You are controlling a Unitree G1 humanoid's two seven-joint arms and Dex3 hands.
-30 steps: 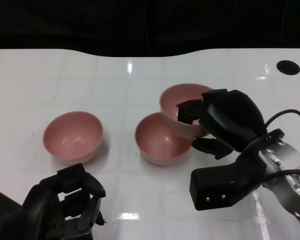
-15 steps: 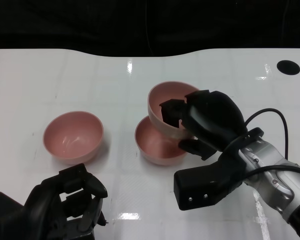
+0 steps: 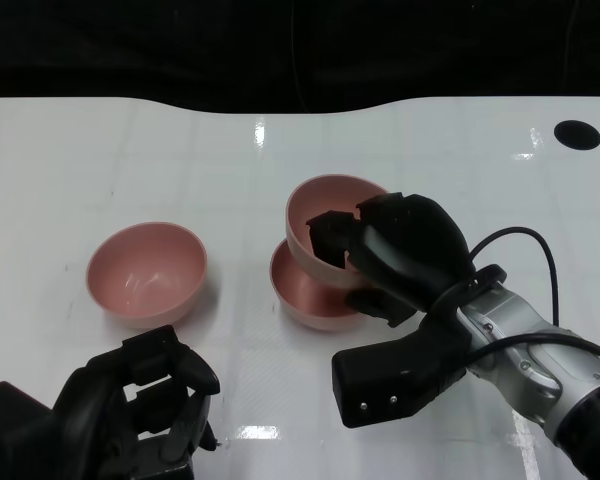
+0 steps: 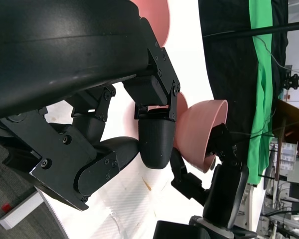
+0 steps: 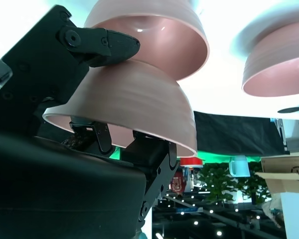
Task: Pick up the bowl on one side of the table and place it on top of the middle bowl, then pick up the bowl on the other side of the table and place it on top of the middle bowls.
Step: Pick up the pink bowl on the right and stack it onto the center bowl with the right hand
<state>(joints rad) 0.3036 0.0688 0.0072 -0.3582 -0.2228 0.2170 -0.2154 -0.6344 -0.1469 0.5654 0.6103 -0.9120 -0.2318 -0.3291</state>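
the right robot hand (image 3: 380, 262) holds a pink carried bowl (image 3: 320, 215) by its rim, with fingers hooked inside the bowl and others pressed against its outer wall. this bowl is tilted, its opening turned toward the robot's right, and it hangs over the far right edge of the middle bowl (image 3: 305, 292), which stands upright on the white bench (image 3: 180, 160). in the head view the two bowls overlap; whether they touch cannot be told for certain. the right wrist view shows the carried bowl (image 5: 134, 107) clamped in the black fingers (image 5: 97, 45), with the middle bowl (image 5: 154, 30) close against it and the third bowl (image 5: 279, 64) well apart.

the left bowl (image 3: 146, 272) sits upright on the bench on the robot's left side, well apart from the middle bowl. the left robot hand (image 3: 130, 410) is low at the near edge of the bench, just in front of the left bowl and not touching it; its fingers are curled inward with nothing in them. the left wrist view shows those curled fingers (image 4: 154, 139) empty, with the carried bowl (image 4: 202, 132) and the right robot hand (image 4: 226, 169) beyond them.

a dark round hole (image 3: 577, 134) lies near the far right corner of the bench.
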